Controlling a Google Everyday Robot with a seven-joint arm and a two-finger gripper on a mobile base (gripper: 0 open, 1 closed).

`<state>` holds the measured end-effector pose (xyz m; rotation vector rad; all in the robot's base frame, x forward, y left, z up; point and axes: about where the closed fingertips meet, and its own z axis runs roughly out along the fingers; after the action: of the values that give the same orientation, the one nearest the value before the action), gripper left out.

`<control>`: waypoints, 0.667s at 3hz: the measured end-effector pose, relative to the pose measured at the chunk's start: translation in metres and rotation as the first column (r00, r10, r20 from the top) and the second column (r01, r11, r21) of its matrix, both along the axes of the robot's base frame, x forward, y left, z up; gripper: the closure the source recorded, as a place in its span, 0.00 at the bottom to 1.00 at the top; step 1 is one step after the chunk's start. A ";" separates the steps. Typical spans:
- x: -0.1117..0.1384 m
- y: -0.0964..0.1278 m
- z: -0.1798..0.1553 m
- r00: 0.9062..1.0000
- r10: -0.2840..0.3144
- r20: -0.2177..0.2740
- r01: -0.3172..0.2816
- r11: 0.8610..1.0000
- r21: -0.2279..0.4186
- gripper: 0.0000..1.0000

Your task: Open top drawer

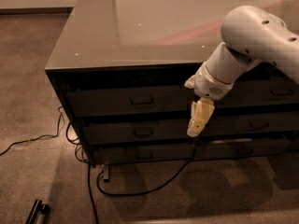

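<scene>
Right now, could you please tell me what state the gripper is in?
Gripper: open; it hangs right of the handle on the top drawer, not touching it.

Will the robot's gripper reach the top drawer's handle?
Probably yes. The gripper hangs to the right of and slightly below the top drawer's handle, with nothing between them.

Single camera, set high in front of dark grey cabinet with glossy flat top (140,31), pitched down and forward. Faces cabinet front from slightly left of centre; front-left corner and brown floor (28,125) in frame. Mid range: left drawer stack whole, right stack cut by frame edge. Near centre: wide dark grey-black top drawer with small metal loop handle (103,102). From right: white robot arm (252,31); cream two-finger gripper (195,127) hangs centre-right, before drawer fronts. Dim light, so gap to fronts probably small, unsure.
</scene>
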<state>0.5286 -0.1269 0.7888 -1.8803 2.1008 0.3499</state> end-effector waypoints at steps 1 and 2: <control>0.000 0.014 -0.009 1.000 0.017 0.005 -0.017 1.000 -0.025 0.00; 0.009 0.039 -0.019 0.997 0.048 0.056 -0.047 0.999 -0.024 0.00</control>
<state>0.5377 -0.0881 0.7700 -1.9328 2.0341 0.2807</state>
